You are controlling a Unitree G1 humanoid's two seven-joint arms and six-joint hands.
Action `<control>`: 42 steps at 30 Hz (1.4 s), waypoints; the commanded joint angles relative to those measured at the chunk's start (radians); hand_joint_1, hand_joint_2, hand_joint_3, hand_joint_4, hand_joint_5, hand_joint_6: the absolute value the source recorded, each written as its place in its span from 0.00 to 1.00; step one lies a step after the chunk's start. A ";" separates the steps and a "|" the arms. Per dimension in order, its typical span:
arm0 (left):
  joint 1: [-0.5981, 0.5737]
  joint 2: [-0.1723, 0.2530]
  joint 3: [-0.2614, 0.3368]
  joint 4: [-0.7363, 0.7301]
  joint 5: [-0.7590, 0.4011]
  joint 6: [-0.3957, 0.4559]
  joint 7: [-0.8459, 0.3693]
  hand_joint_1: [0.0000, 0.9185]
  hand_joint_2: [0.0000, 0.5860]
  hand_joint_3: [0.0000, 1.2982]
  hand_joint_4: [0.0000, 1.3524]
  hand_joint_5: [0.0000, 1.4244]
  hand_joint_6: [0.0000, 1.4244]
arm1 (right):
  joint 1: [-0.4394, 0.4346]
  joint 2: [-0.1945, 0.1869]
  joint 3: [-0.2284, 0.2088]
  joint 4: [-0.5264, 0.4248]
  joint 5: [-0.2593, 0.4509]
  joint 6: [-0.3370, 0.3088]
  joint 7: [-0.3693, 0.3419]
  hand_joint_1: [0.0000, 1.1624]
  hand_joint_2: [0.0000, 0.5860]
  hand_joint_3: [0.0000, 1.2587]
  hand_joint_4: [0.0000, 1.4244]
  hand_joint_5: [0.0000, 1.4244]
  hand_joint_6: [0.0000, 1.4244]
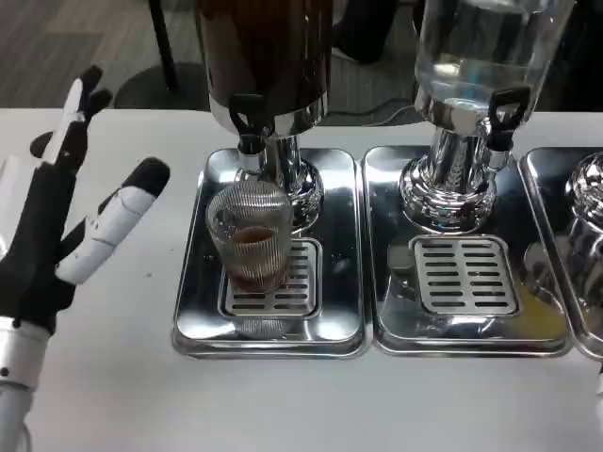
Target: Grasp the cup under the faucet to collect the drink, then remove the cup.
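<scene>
We see the left hand (66, 221) raised at the left of the table (113, 377), palm turned inward toward the dispensers, its fingers spread wide apart and holding nothing. The upper fingers reach up past the table's far edge, and a lower white finger with a black tip points toward the nearest tray. The hand touches neither tray nor cup; a strip of bare white tabletop lies between it and the tray's left rim.

The cup (251, 235) stands upright on the slotted grate (273, 287) of the left drip tray (193, 311), directly below the black faucet (249, 121) of the dark dispenser (264, 56). It is a clear ribbed glass, its long axis vertical and its mouth opening upward toward the spout, with brown drink filling its lower part. The chrome pedestal stands just behind and to its right.

To the right, a second tray (391, 320) touches the first edge to edge, under a clear dispenser (480, 47) with its own black tap (502, 113). A third tray's rim (542, 198) shows at the far right. Open tabletop runs along the front, before the trays.
</scene>
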 commanded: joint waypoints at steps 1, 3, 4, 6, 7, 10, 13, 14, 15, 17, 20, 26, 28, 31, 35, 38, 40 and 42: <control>0.040 0.058 0.013 -0.005 0.065 -0.050 -0.004 0.00 0.06 0.00 0.00 0.00 0.00 | -0.001 0.004 0.001 0.006 -0.001 -0.006 -0.004 0.39 0.98 0.16 0.07 0.07 0.00; 0.053 0.081 0.012 -0.008 0.109 -0.067 0.007 0.00 0.06 0.00 0.00 0.00 0.00 | 0.000 0.004 0.000 0.004 -0.001 -0.006 -0.004 0.39 0.98 0.16 0.07 0.07 0.00; 0.066 0.104 0.012 -0.013 0.162 -0.084 0.024 0.00 0.06 0.00 0.00 0.00 0.00 | 0.000 0.005 0.000 0.003 0.000 -0.006 -0.005 0.39 0.98 0.16 0.07 0.07 0.00; 0.085 0.130 0.012 -0.018 0.239 -0.111 0.051 0.00 0.06 0.00 0.00 0.00 0.00 | 0.001 0.006 0.000 0.002 0.000 -0.005 -0.005 0.39 0.98 0.16 0.07 0.07 0.00; 0.096 0.140 0.012 -0.018 0.269 -0.123 0.065 0.00 0.06 0.00 0.00 0.00 0.00 | 0.001 0.006 0.000 0.002 0.000 -0.005 -0.005 0.39 0.98 0.16 0.07 0.07 0.00; 0.123 0.157 0.017 -0.015 0.327 -0.151 0.099 0.00 0.06 0.00 0.00 0.00 0.00 | 0.001 0.008 0.002 0.001 -0.002 -0.004 -0.005 0.39 0.98 0.16 0.07 0.07 0.00; 0.166 0.172 0.036 -0.011 0.357 -0.185 0.132 0.00 0.07 0.00 0.00 0.00 0.00 | 0.000 0.010 0.004 0.001 -0.004 -0.004 -0.004 0.39 0.98 0.16 0.07 0.07 0.00; 0.177 0.175 0.041 -0.009 0.362 -0.194 0.140 0.00 0.07 0.00 0.00 0.00 0.00 | -0.001 0.011 0.005 0.001 -0.004 -0.003 -0.004 0.39 0.98 0.16 0.07 0.07 0.00; 0.198 0.178 0.050 -0.007 0.369 -0.208 0.155 0.00 0.07 0.00 0.00 0.00 0.00 | -0.003 0.013 0.006 0.001 -0.005 -0.002 -0.004 0.39 0.98 0.16 0.07 0.07 0.00; 0.235 0.179 0.064 0.001 0.376 -0.232 0.181 0.00 0.07 0.00 0.00 0.00 0.00 | -0.004 0.017 0.009 0.002 -0.006 -0.001 -0.006 0.39 0.98 0.16 0.07 0.07 0.00; 0.280 0.178 0.086 0.036 0.358 -0.267 0.209 0.00 0.07 0.00 0.00 0.00 0.00 | -0.007 0.021 0.013 0.007 -0.010 0.000 -0.006 0.39 0.98 0.16 0.07 0.07 0.00; 0.319 0.188 0.121 0.134 0.314 -0.333 0.226 0.00 0.07 0.00 0.00 0.00 0.00 | -0.022 0.031 0.026 0.012 -0.030 0.014 -0.005 0.43 0.92 0.17 0.08 0.07 0.00; 0.322 0.196 0.127 0.156 0.314 -0.346 0.229 0.00 0.07 0.00 0.00 0.00 0.00 | -0.030 0.033 0.032 0.014 -0.035 0.020 -0.004 0.46 0.92 0.17 0.08 0.07 0.00; 0.326 0.205 0.134 0.178 0.315 -0.358 0.233 0.00 0.07 0.00 0.00 0.00 0.00 | -0.043 0.034 0.043 0.019 -0.047 0.031 -0.004 0.49 0.87 0.17 0.09 0.07 0.01; 0.343 0.220 0.143 0.206 0.321 -0.378 0.237 0.00 0.07 0.00 0.00 0.00 0.00 | -0.071 0.036 0.066 0.046 -0.052 0.043 -0.007 0.52 0.84 0.18 0.09 0.08 0.02; 0.355 0.226 0.153 0.215 0.324 -0.393 0.241 0.00 0.06 0.00 0.00 0.00 0.00 | -0.086 0.034 0.079 0.067 -0.051 0.047 -0.010 0.54 0.80 0.19 0.10 0.08 0.03; 0.366 0.229 0.161 0.220 0.326 -0.403 0.243 0.00 0.06 0.00 0.00 0.00 0.00 | -0.097 0.032 0.087 0.086 -0.044 0.047 -0.008 0.56 0.72 0.19 0.10 0.08 0.04; 0.378 0.232 0.168 0.224 0.325 -0.409 0.245 0.00 0.05 0.00 0.00 0.00 0.00 | -0.108 0.029 0.093 0.103 -0.038 0.047 -0.006 0.59 0.64 0.18 0.09 0.08 0.04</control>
